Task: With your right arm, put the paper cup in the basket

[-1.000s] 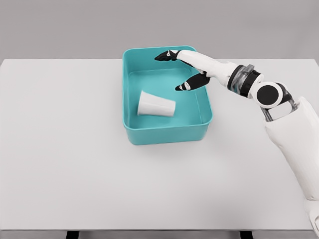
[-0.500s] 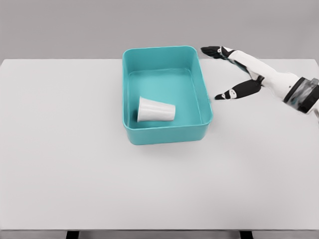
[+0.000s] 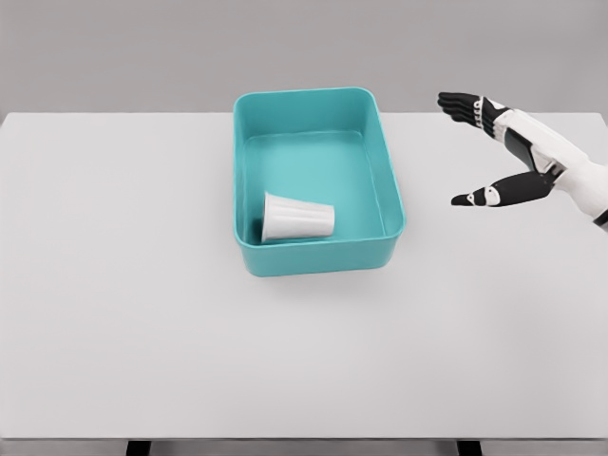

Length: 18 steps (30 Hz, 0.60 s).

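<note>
My right hand [image 3: 508,152] has pulled back empty, fingers spread, leaving the cup [image 3: 298,218] on its side in the basket [image 3: 318,257] to its left — done.

Cup: paper cup [image 3: 298,218] on its side inside teal basket [image 3: 318,256]
Hand: right hand [image 3: 518,152] empty, fingers spread, beside basket
</note>
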Each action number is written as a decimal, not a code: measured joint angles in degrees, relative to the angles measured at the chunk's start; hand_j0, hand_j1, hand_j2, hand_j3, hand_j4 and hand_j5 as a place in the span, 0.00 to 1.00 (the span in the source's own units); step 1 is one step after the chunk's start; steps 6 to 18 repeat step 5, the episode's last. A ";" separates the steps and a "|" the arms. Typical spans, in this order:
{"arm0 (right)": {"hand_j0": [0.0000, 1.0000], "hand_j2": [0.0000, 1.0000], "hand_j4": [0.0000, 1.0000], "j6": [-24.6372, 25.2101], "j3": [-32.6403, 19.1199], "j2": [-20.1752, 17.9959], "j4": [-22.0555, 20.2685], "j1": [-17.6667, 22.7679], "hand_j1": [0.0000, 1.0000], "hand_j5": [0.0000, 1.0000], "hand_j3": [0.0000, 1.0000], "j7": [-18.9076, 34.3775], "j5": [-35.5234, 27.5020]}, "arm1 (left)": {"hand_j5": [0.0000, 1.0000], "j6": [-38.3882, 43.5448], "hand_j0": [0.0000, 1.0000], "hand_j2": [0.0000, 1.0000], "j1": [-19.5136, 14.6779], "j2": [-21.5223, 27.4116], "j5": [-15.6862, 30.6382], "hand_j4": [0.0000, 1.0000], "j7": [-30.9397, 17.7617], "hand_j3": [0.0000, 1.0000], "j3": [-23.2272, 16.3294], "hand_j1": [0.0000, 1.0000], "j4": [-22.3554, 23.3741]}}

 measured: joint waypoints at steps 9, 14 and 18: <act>1.00 1.00 1.00 0.00 -0.06 -0.08 0.11 0.00 1.00 1.00 1.00 0.00 0.02 | 1.00 0.00 1.00 1.00 -0.09 0.00 0.00 1.00 0.00 1.00 0.00 1.00 -0.02; 1.00 1.00 1.00 0.00 -0.06 -0.08 0.11 0.00 1.00 1.00 1.00 0.00 0.02 | 1.00 0.00 1.00 1.00 -0.09 0.00 0.00 1.00 0.00 1.00 0.00 1.00 -0.02; 1.00 1.00 1.00 0.00 -0.06 -0.08 0.11 0.00 1.00 1.00 1.00 0.00 0.02 | 1.00 0.00 1.00 1.00 -0.09 0.00 0.00 1.00 0.00 1.00 0.00 1.00 -0.02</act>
